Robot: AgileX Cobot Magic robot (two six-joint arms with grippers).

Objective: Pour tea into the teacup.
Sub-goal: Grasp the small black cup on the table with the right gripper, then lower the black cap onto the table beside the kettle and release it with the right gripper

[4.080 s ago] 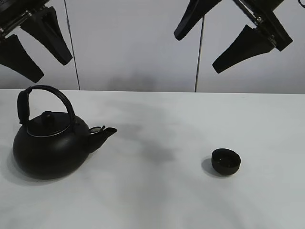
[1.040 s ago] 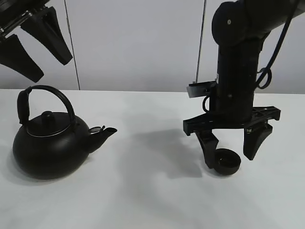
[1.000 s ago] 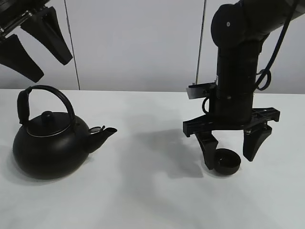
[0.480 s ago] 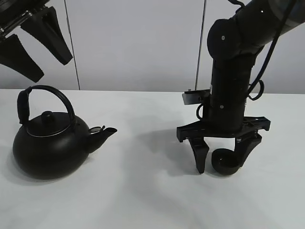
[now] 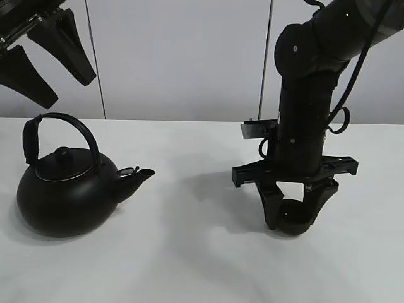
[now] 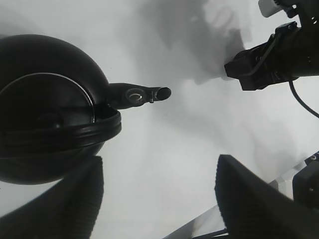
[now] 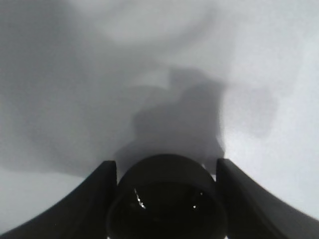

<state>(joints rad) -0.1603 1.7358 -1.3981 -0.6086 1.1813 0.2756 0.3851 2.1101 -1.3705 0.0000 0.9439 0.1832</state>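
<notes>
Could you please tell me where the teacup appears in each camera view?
Exterior high: teacup right of centre, on the table inside the right pincer.
Left wrist: not discernible.
Right wrist: teacup close up, between the two fingers.
Landmark: the right pincer, shut on the teacup.

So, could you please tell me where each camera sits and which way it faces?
Exterior high: up front, facing the wall across the table; shows kettle, teacup, left pincer raised, right pincer closed on the teacup.
Left wrist: above the kettle, looking down; own fingers in the foreground, right arm beyond.
Right wrist: low over the table, looking down; own fingers flank the teacup.
Shared: kettle in exterior and left wrist; teacup in exterior and right wrist.
</notes>
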